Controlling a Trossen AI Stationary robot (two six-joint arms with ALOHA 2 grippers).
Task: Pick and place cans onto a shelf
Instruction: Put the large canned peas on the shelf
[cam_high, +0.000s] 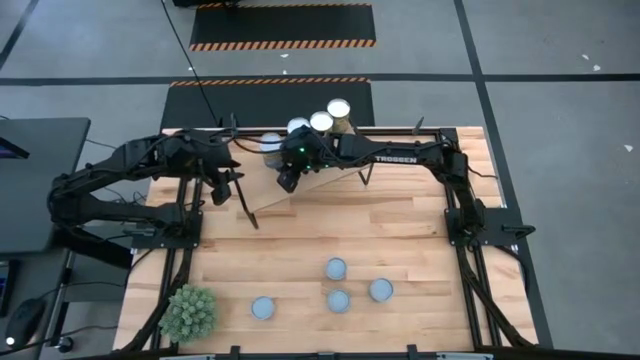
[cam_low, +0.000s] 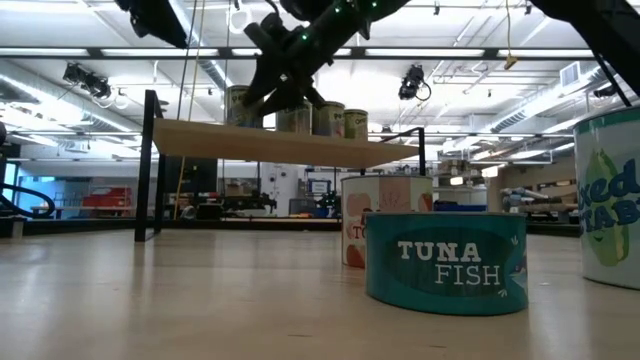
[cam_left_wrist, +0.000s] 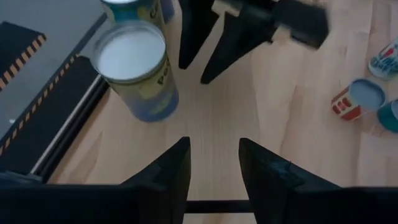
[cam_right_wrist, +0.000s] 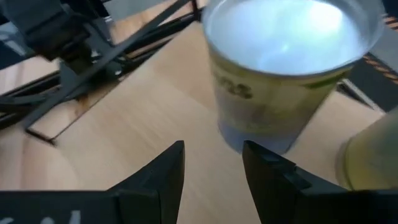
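Observation:
Several cans stand in a row on the shelf (cam_high: 300, 185) at the table's far side, among them a blue-grey-topped can (cam_high: 271, 142) and a yellow-sided can (cam_high: 339, 110). My right gripper (cam_right_wrist: 211, 168) hangs open over the shelf just short of a silver-topped can (cam_right_wrist: 283, 68), nothing between its fingers; in the high view my right gripper (cam_high: 288, 180) is near the shelf's middle. My left gripper (cam_left_wrist: 214, 162) is open and empty by the shelf's left end (cam_high: 224, 190), a can (cam_left_wrist: 134, 68) ahead of it. More cans (cam_high: 335, 268) stand on the table near its front.
A spiky green plant (cam_high: 190, 312) stands at the table's near left corner. Black frame rails (cam_high: 465, 230) run along the table's left and right sides. In the low view a teal tuna can (cam_low: 445, 262) stands close, with the shelf's thin black leg (cam_low: 150, 165) behind.

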